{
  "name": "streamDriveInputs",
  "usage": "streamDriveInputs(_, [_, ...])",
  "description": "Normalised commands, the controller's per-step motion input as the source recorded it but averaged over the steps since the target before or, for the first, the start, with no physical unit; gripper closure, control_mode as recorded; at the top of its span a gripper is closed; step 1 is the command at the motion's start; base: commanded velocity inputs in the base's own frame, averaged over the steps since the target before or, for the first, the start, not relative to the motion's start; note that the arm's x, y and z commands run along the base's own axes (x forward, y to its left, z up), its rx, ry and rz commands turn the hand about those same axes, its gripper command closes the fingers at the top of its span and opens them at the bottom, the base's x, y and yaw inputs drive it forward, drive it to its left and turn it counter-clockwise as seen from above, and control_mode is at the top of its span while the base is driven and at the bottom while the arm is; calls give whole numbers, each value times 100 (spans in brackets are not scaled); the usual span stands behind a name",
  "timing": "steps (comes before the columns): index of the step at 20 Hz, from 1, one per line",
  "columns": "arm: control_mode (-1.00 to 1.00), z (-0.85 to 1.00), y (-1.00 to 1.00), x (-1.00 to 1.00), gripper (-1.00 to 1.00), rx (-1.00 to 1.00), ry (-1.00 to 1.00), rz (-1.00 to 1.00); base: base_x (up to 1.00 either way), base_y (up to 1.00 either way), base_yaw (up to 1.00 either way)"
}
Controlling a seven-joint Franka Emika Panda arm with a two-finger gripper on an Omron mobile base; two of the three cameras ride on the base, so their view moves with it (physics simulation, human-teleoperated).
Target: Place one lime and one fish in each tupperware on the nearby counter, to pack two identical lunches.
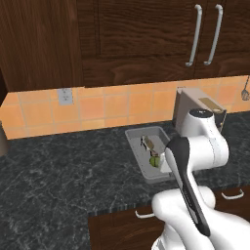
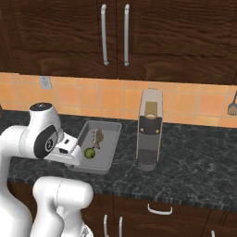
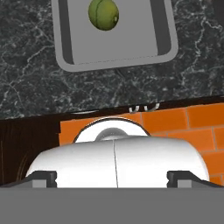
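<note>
Gripper (image 3: 112,178), hand view: its two small dark fingertips (image 3: 43,177) stand far apart at the lower edge, so the jaws are wide open with nothing between them. It hangs over the front edge of the counter (image 3: 30,65), a dark grey-black stone slab with fine pale marbling.

Tupperware (image 2: 114,137): a shallow rectangular light-grey tray with a raised rim and rounded corners, smooth and matt, lying flat on the counter just left of a tall silver coffee machine (image 2: 149,129). Inside it rest one lime (image 2: 89,153) and one fish (image 2: 98,137).

Lime: small, round, yellow-green, with a slightly dimpled skin, at the tray's near end.

Fish: slim, brownish-grey with paler patches, lying lengthwise toward the tray's far end, just apart from the lime.

Behind the counter runs a backsplash (image 2: 194,104) of glossy orange square tiles, and above it hang dark brown wooden cabinets (image 2: 162,37) with long silver handles.
</note>
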Motion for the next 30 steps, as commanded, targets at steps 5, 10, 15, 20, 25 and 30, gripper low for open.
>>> streamDriveInputs(5, [100, 0, 0, -2, -100, 0, 0, 0, -47, -27, -5])
streamDriveInputs(10, [100, 0, 0, 0, -100, 0, 0, 0, -93, -85, -12])
streamDriveInputs(15, [100, 0, 0, 0, -100, 0, 0, 0, -93, -100, -9])
streamDriveInputs(20, [100, 0, 0, 0, -100, 0, 0, 0, -47, -100, -2])
streamDriveInputs(25, [100, 0, 0, 0, -100, 0, 0, 0, 1, -100, 0])
streamDriveInputs(30, [100, 0, 0, 0, -100, 0, 0, 0, 6, -100, 3])
